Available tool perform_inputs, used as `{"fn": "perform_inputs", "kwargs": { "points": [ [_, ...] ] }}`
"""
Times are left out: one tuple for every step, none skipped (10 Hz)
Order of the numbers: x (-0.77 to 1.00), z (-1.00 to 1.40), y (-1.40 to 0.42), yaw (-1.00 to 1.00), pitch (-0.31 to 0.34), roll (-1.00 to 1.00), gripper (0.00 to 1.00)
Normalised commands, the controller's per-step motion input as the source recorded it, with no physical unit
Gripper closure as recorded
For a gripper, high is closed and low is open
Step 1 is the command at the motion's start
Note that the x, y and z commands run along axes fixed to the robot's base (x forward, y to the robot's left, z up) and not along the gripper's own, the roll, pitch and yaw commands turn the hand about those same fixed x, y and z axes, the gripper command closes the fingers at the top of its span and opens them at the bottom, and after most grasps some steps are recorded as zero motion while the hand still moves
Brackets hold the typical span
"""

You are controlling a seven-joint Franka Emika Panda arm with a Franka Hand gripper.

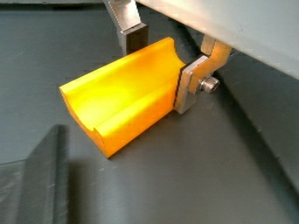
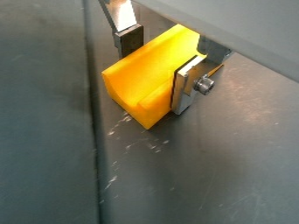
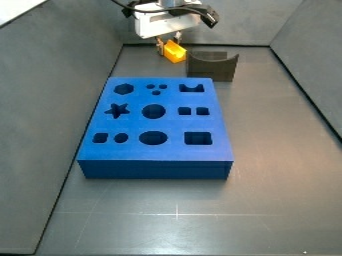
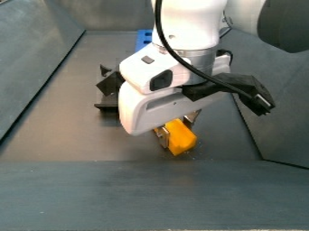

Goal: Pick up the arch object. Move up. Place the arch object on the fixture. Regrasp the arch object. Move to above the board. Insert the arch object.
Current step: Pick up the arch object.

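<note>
The arch object (image 1: 117, 96) is a yellow-orange block with a curved notch along one face. It sits between the fingers of my gripper (image 1: 162, 74), and the silver finger plates press on its two sides in both wrist views (image 2: 146, 83). In a side view my gripper (image 3: 171, 38) holds the block (image 3: 173, 49) at the far end of the floor, just left of the fixture (image 3: 214, 64) and beyond the blue board (image 3: 154, 125). In a side view the block (image 4: 180, 137) hangs low over the floor under my gripper (image 4: 175, 126). The fixture (image 4: 111, 90) stands behind it.
Grey walls enclose the floor on all sides (image 3: 301, 80). The board lies along the left wall in a side view and has several shaped holes. A dark raised edge (image 1: 41, 175) shows near the block in a wrist view. Only a blue corner of the board (image 4: 144, 38) shows behind the arm.
</note>
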Motion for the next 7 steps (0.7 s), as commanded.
{"fn": "perform_inputs", "kwargs": {
  "points": [
    [0.0,0.0,0.0,0.0,0.0,0.0,1.0],
    [0.0,0.0,0.0,0.0,0.0,0.0,1.0],
    [0.0,0.0,0.0,0.0,0.0,0.0,1.0],
    [0.0,0.0,0.0,0.0,0.0,0.0,1.0],
    [0.0,0.0,0.0,0.0,0.0,0.0,1.0],
    [0.0,0.0,0.0,0.0,0.0,0.0,1.0],
    [0.0,0.0,0.0,0.0,0.0,0.0,1.0]
  ]
}}
